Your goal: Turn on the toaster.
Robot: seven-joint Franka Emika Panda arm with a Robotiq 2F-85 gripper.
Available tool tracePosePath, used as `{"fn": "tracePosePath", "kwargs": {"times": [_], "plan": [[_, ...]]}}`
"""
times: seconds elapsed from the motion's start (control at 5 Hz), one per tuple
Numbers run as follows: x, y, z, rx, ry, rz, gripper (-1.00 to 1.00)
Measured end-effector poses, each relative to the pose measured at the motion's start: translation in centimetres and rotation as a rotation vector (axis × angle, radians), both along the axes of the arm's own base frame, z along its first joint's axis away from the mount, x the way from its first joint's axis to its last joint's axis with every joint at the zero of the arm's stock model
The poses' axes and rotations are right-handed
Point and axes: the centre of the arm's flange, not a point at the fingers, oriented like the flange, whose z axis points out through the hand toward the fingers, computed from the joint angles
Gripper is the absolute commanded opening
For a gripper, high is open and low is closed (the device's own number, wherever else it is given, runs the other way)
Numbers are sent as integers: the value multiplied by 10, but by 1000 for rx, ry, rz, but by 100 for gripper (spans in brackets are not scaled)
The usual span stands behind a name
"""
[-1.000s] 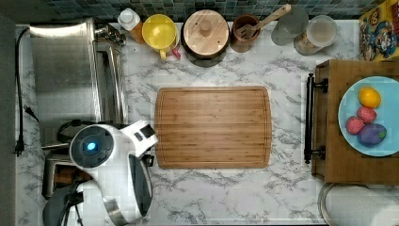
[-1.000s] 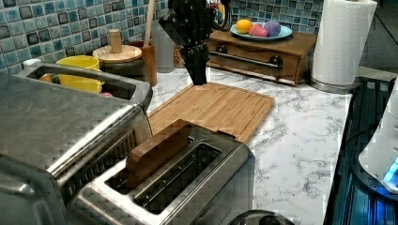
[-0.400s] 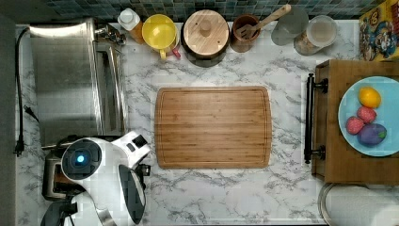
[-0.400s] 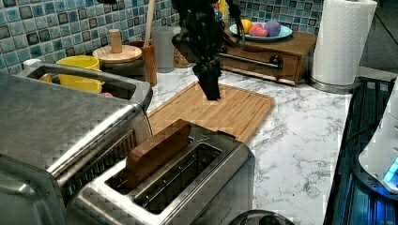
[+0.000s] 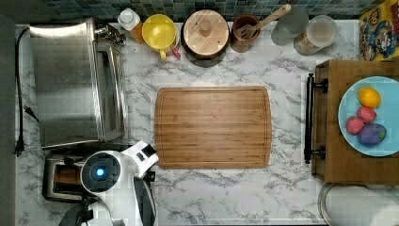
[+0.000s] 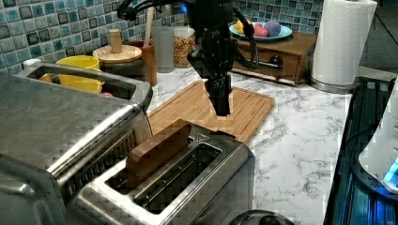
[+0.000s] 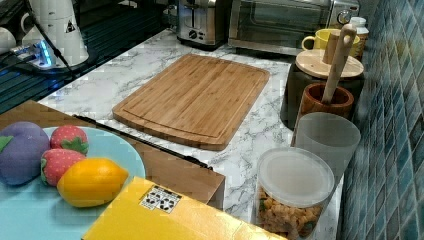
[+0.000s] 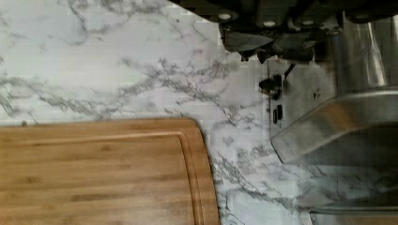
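Toaster (image 6: 187, 178): brushed steel, satin sheen. Oven (image 5: 70, 80): same brushed metal. Tabletop (image 5: 235, 193): white marble look, grey veins, smooth, glossy. Board (image 5: 212, 127): bamboo wood, matt, fine grain. Pincer (image 6: 220, 96): black, matt. Wall tiles (image 6: 56, 28): glossy blue.

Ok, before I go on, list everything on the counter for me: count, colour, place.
toaster: 1, brushed steel, brown slice in one slot, top view's lower left
toaster oven: 1, steel, top view's left, beside the toaster
cutting board: 1, wood, centre of the counter
mug: 1, yellow, back row by the tiles
lidded pot: 1, dark with wooden lid, back row
utensil cup: 1, brown, wooden spoon in it, back row
tumbler: 1, frosted grey, back row
cereal jar: 1, clear, back row
plate: 1, light blue, holding four fruits, on a wooden box at the top view's right
paper towel roll: 1, white, left view's right
gripper: 1, black, pointing down beyond the toaster's far end in the left view
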Motion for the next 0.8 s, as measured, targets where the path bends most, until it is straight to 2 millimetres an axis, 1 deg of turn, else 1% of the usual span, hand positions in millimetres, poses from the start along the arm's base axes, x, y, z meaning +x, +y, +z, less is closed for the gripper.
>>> {"fn": "tracePosePath", "kwargs": {"times": [0.2, 0.4, 0.6, 0.8], "plan": [[-3, -3, -7, 90, -31, -30, -100], [-9, -4, -4, 105, -34, 14, -100], [-10, -4, -3, 107, -34, 24, -100], [-10, -7, -12, 101, 0, 27, -100]]}}
